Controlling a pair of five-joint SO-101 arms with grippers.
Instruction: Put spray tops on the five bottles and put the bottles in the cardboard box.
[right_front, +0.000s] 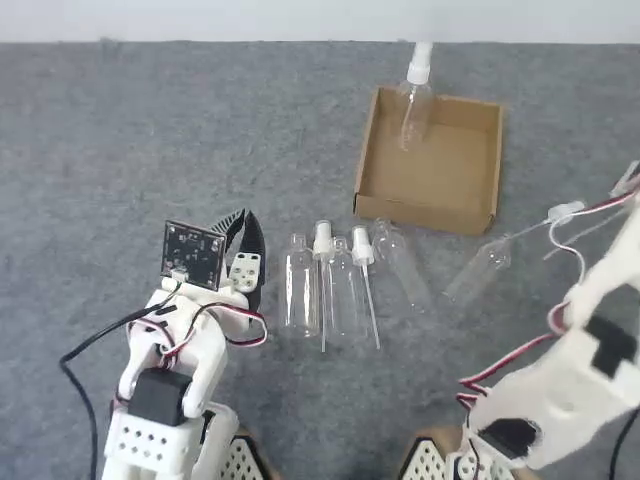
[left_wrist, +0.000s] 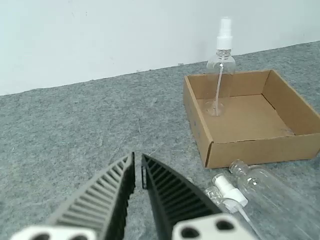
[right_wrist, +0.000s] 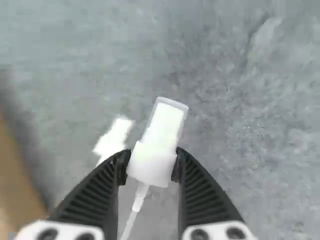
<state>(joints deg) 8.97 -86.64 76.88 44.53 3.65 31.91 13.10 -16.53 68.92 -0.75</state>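
Bottles: 1 capped stands in box by desk's far edge, so done; 4 look uncapped, lying mid-desk w/ 2 loose tops among them. R hand clamps another top, prob. for next bottle. L hand closed to a sliver, empty, over mid-desk, left of the bottles.

Both arms are white plastic with black servo blocks. The left arm, lower left of the high view, carries a square black circuit board, thin red and white wires — and a thicker black cable looping toward the left edge. The right arm, lower right, trails red-and-white wires. The left gripper and right gripper have black ribbed fingers on white mounts.
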